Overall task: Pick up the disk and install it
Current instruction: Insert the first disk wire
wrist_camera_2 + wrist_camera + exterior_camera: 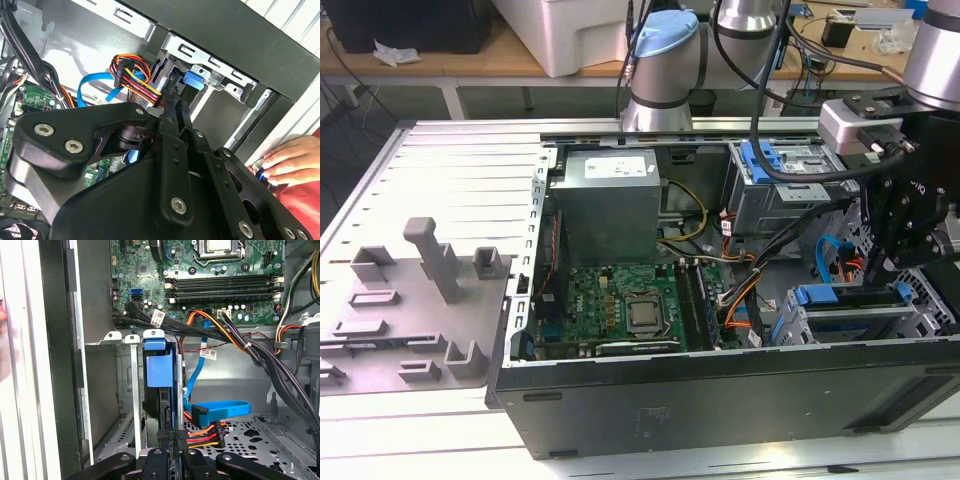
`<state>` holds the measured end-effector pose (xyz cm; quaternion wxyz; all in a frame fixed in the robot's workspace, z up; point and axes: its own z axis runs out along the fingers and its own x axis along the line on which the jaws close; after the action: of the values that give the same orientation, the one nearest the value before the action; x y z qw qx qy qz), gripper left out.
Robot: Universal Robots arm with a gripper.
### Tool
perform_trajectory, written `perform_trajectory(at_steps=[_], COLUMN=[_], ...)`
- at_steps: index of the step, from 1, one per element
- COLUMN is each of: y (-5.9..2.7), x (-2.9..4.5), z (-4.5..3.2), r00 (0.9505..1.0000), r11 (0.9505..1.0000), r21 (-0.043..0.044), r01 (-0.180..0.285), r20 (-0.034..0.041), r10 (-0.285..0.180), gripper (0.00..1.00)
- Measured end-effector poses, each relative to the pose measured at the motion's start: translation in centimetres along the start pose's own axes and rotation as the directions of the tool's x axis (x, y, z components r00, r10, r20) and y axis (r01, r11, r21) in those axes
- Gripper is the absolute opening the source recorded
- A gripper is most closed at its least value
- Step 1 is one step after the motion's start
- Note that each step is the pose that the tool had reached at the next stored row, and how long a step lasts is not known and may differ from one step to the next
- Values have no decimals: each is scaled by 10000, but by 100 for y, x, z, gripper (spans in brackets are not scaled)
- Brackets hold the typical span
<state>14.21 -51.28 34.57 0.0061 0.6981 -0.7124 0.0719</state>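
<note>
I see the blue-framed silver-grey disk (159, 370) edge-on inside the grey metal drive cage (125, 390), my black claw (172, 445) against it.

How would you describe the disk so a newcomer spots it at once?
Start at the open computer case; go to the metal drive cage at the exterior view's right. The disk stands edge-on in it, rigid and blue-framed, unlike the thin blue cable beside it.

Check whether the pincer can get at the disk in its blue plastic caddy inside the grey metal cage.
Likely yes: the pincer sits at the exposed edge of the disk; the orange-and-yellow cable bundle lies beside it, not across.
</note>
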Motion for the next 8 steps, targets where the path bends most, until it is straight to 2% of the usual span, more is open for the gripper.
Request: perform_trajectory(at_steps=[8], y=[0], x=[1], z=[0], r00=[10000], r11=[10000], r21=[0], r01=[0], r20=[5], r10=[0], gripper=[17])
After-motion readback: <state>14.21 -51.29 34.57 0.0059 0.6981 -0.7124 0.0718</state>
